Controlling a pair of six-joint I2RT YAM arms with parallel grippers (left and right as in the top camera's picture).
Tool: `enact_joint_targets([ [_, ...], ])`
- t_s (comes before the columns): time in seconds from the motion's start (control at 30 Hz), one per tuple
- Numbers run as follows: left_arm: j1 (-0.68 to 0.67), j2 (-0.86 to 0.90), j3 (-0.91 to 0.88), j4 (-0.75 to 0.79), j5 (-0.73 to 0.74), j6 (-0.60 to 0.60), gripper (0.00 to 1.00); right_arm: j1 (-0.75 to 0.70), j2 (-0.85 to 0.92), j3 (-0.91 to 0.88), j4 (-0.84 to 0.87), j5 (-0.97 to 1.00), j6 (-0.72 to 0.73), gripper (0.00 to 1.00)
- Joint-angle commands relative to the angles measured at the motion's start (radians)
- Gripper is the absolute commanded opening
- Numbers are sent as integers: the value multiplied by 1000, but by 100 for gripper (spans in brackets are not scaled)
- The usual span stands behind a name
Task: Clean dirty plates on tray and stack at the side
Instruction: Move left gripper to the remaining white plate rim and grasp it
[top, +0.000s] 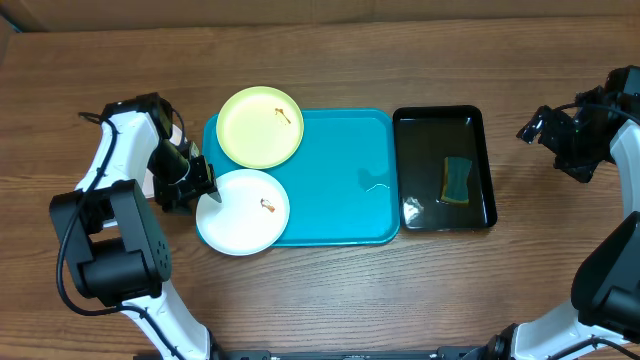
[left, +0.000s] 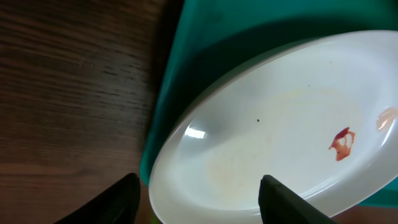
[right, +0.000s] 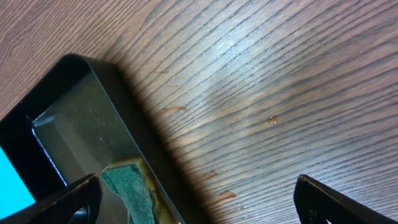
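A white plate (top: 243, 211) with a small brown smear lies on the front left corner of the turquoise tray (top: 340, 180) and overhangs its edge. A pale yellow-green plate (top: 260, 127) with a smear lies on the back left corner. I cannot make out a third plate. My left gripper (top: 205, 185) is open at the white plate's left rim. In the left wrist view the plate (left: 280, 130) has its rim between the spread fingers (left: 199, 205), with the tray (left: 186, 56) behind it. My right gripper (top: 535, 128) is open and empty over the table; its fingers (right: 199, 205) are wide apart.
A glossy black tray (top: 445, 112) holding water and a green-yellow sponge (top: 457, 180) stands right of the turquoise tray; both show in the right wrist view, the black tray (right: 118, 93) and the sponge (right: 127, 186). Small brown spots mark the wood (right: 272, 120).
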Motion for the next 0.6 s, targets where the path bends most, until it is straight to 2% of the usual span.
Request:
enact_joint_targets([
  [0.0, -7, -25, -16, -5, -14, -13, 55, 1, -27, 26, 6, 3, 1, 100],
  [0.17, -8, -25, -53, 0, -14, -13, 53, 1, -27, 26, 6, 3, 1, 100],
  [0.57, -76, -26, -80, 10, -13, -13, 56, 1, -26, 26, 6, 3, 1, 100],
])
